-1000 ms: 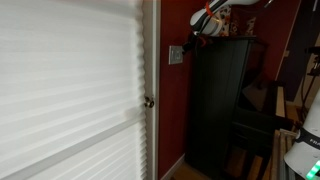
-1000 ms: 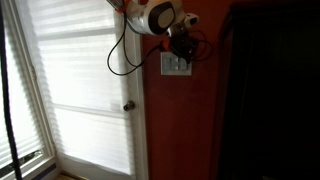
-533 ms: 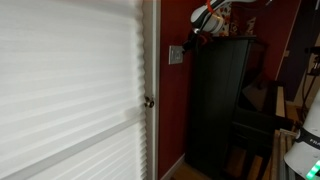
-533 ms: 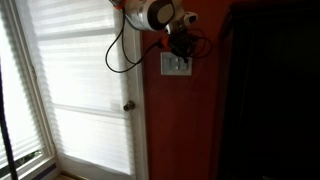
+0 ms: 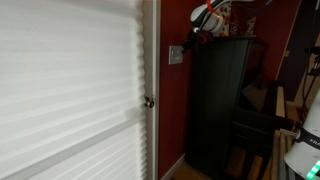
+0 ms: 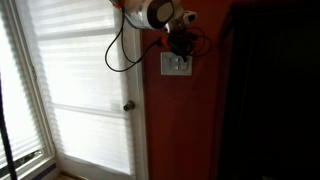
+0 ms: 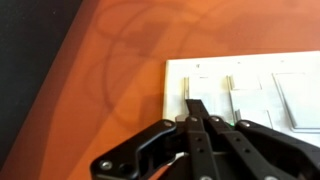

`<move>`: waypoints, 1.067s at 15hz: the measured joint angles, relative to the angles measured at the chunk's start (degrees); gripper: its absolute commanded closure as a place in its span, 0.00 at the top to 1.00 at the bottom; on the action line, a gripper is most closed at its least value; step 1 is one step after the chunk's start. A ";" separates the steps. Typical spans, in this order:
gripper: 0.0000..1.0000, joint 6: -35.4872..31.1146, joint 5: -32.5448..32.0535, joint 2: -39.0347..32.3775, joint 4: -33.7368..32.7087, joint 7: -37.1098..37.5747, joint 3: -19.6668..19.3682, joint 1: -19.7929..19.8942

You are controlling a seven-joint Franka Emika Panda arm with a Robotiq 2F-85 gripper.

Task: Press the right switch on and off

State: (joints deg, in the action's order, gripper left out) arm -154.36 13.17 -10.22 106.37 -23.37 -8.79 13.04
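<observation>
A small pale switch plate (image 6: pixel 176 64) sits on the red wall beside the door frame; it also shows in an exterior view (image 5: pixel 176 55). Its right-hand rocker (image 6: pixel 182 65) is plain to see in the wrist view. My gripper (image 6: pixel 181 47) is shut and empty, its fingertips at the plate's face. In the wrist view the closed fingers (image 7: pixel 195 105) point at the white plate (image 7: pixel 200 80), near one side of it. Pale rockers (image 7: pixel 297 98) lie off to the side. I cannot tell whether the tips touch a rocker.
A white door with blinds (image 6: pixel 80 80) and a round knob (image 6: pixel 128 106) stands beside the plate. A tall dark cabinet (image 5: pixel 220 100) stands close on the plate's other side. The arm's cable (image 6: pixel 118 55) hangs in front of the door.
The wrist has shifted very slightly upward; the fingers stay shut at the switch plate.
</observation>
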 measured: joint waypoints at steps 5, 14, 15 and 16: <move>0.00 0.00 0.00 -0.32 0.00 -0.35 0.00 0.08; 0.00 -0.81 0.02 -1.08 -0.04 -1.36 0.17 0.33; 0.00 -0.91 0.03 -1.09 -0.05 -1.53 0.26 0.38; 0.00 -0.94 0.03 -1.09 -0.05 -1.71 0.33 0.45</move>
State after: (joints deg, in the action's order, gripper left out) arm -155.30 13.20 -11.31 106.32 -25.08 -8.46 13.49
